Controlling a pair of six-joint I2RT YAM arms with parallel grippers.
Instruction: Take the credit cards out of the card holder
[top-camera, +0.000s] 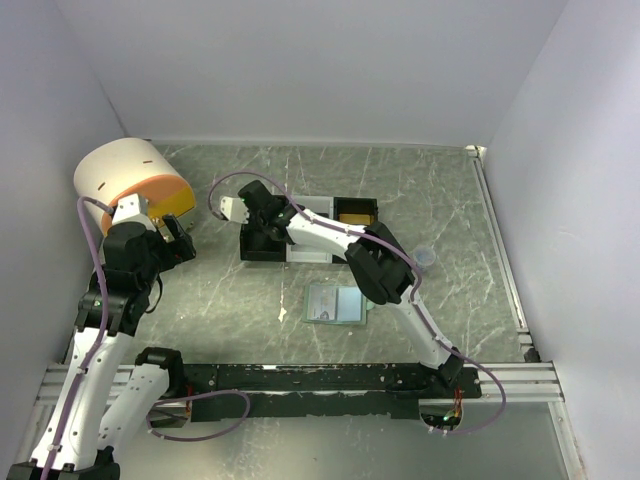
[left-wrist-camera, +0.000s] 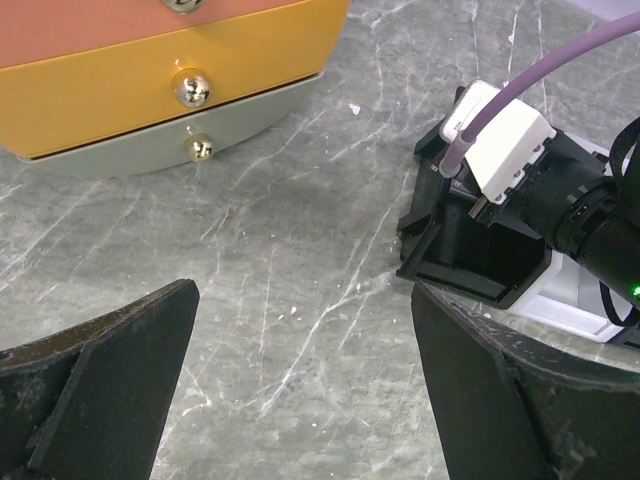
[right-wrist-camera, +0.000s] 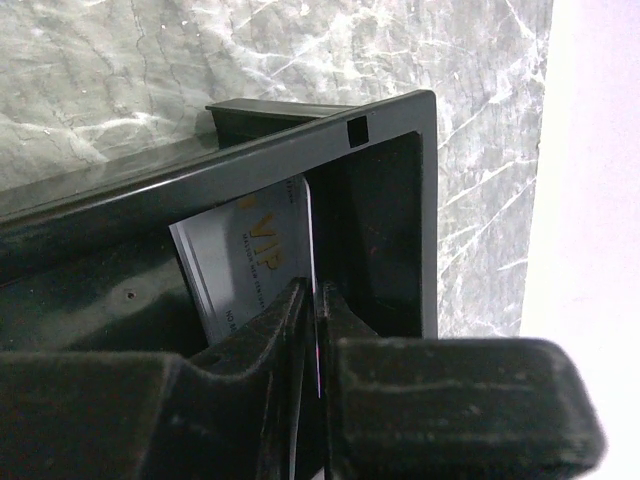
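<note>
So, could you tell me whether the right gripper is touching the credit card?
Touching. The right wrist view shows the credit card pinched in the narrow slit between the right gripper's fingers, inside the black tray.

Right-wrist view: we read one inscription only, the letters "VIP", printed in pale gold capitals on the grey face of a credit card that sits inside the black tray compartment. Below these letters we see a few lines of finer print on the same card, too small and too blurred to make out. In the top and left-wrist views we find no legible text, label, brand or number.
</note>
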